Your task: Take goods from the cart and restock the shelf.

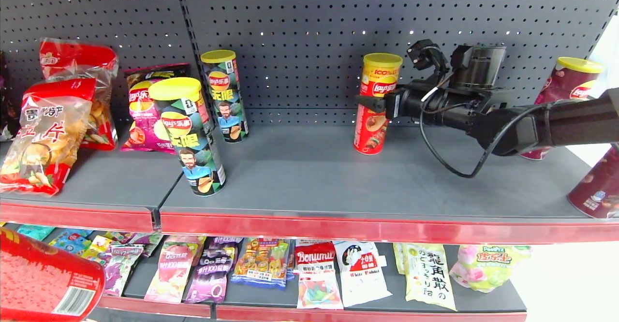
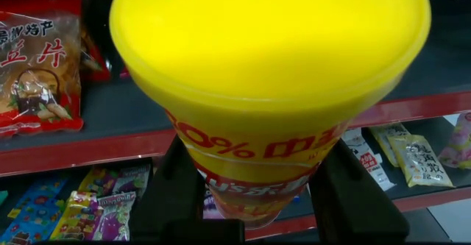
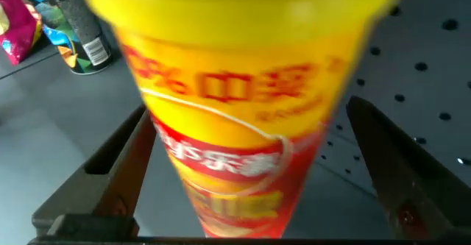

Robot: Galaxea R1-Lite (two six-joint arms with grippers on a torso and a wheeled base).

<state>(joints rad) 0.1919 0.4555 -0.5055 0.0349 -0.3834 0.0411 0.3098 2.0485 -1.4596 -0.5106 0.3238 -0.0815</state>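
A red chip can with a yellow lid (image 1: 378, 100) stands upright at the back of the grey upper shelf (image 1: 309, 177). My right gripper (image 1: 373, 103) reaches in from the right and straddles it. In the right wrist view the can (image 3: 235, 127) sits between the spread fingers (image 3: 121, 175), with a small gap on each side, so the gripper (image 3: 250, 201) is open. My left gripper (image 2: 257, 201) is shut on a second red can with a yellow lid (image 2: 268, 61). That can (image 1: 43, 283) hangs low at the left, in front of the lower shelf.
Two dark chip cans (image 1: 191, 133) and snack bags (image 1: 46, 133) fill the upper shelf's left side. Maroon cans (image 1: 568, 87) stand at its right end. Free shelf space lies between the dark cans and the red can. Candy bags (image 1: 314, 273) line the lower shelf.
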